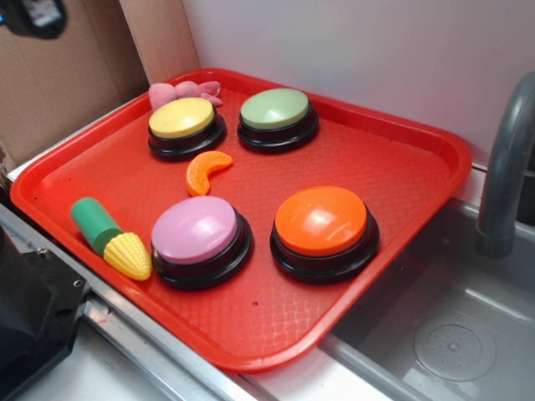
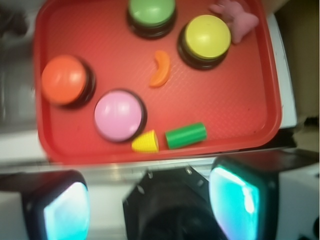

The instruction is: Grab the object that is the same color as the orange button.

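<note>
gripper (image 2: 150, 205) high above tray (image 2: 250, 100) edge, jaws apart, empty | orange segment (image 2: 161, 68) well ahead, among buttons

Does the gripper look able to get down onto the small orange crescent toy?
Probably yes: the open gripper holds nothing, and the small orange crescent toy lies uncovered between the buttons.
</note>
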Tool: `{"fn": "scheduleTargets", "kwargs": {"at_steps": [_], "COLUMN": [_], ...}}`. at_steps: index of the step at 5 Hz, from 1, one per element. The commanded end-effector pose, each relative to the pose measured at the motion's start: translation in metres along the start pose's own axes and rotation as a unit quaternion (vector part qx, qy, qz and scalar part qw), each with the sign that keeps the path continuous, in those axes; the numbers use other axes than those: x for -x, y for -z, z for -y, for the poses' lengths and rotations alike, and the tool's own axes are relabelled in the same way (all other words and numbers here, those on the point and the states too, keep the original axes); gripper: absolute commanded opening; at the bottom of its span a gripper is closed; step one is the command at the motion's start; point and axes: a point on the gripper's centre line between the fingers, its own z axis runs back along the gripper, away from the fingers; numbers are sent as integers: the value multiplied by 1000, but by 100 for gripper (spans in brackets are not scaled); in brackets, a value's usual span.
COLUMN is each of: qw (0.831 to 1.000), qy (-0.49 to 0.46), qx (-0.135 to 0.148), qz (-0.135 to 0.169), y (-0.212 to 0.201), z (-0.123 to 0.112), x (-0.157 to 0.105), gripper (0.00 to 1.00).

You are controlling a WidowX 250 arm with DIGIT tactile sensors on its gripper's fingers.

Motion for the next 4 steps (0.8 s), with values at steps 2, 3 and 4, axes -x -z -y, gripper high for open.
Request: {"fn": "scheduleTargets", "kwargs": {"at_steps": [2,3,4], "qw": [970,969,967], "qy": [-230,-232,-237], "qx": [-28,-42,-45], "qz": [67,72,76], "y": [106,132,157], "z": [-30,-30,-31], "x": [-54,-65,-74], "gripper": [100,100,100]}}
